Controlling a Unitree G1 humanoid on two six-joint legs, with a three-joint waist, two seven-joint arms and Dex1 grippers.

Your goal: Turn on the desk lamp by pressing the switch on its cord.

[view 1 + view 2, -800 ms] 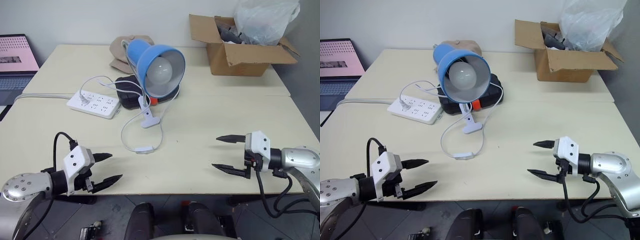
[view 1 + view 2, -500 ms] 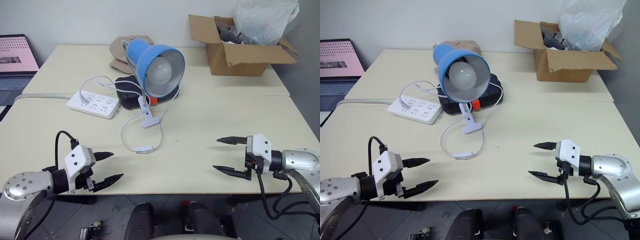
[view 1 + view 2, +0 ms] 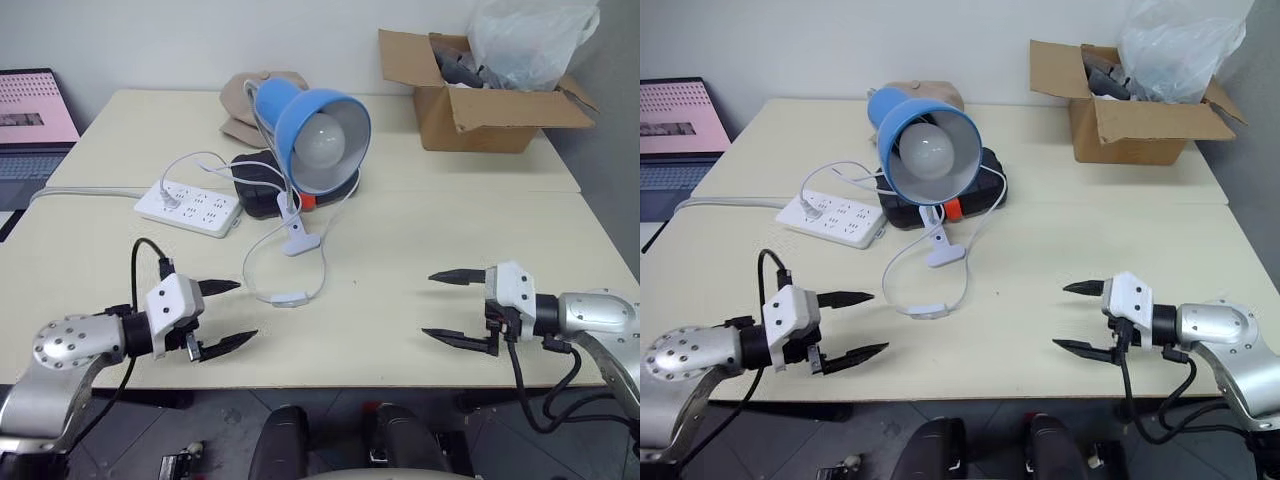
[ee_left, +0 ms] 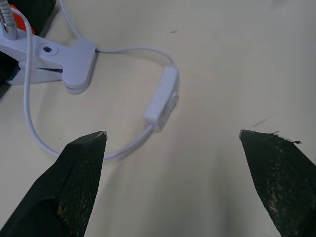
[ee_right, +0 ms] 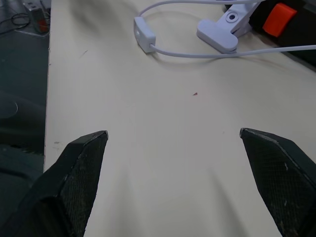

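Your left gripper (image 3: 228, 314) hung wide open at lower left, near the switch (image 3: 290, 298). Your right gripper (image 3: 448, 306) gaped empty at lower right.

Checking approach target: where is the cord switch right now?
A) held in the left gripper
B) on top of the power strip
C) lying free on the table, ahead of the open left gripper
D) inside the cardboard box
C: the switch lies on the table untouched, just beyond the open left gripper.
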